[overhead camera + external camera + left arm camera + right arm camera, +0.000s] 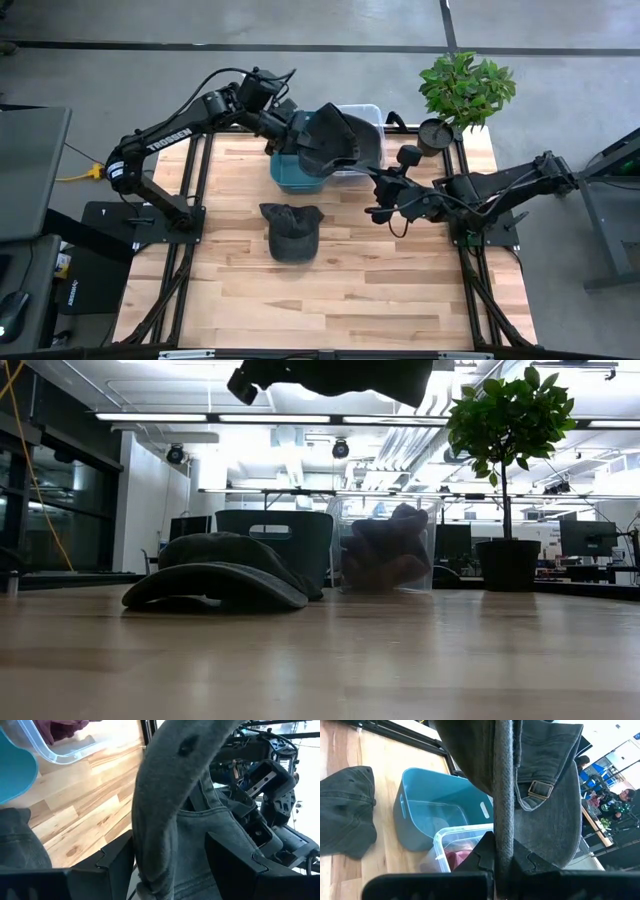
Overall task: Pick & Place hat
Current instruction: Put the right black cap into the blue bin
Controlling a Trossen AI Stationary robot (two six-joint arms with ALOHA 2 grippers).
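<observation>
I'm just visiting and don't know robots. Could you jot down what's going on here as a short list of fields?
Held item: dark hat, in the air above the bins
Left gripper: part open around the held hat's brim
Right gripper: shut on the held hat's edge
Second hat: lying flat on the wooden table, untouched
Teal bin: appears empty
Clear bin: holds reddish items
Potted plant: at the table's far right corner

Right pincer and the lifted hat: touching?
Touching. The right wrist view shows the right pincer closed on the edge of the lifted hat, with fabric pinched between its fingers.
</observation>
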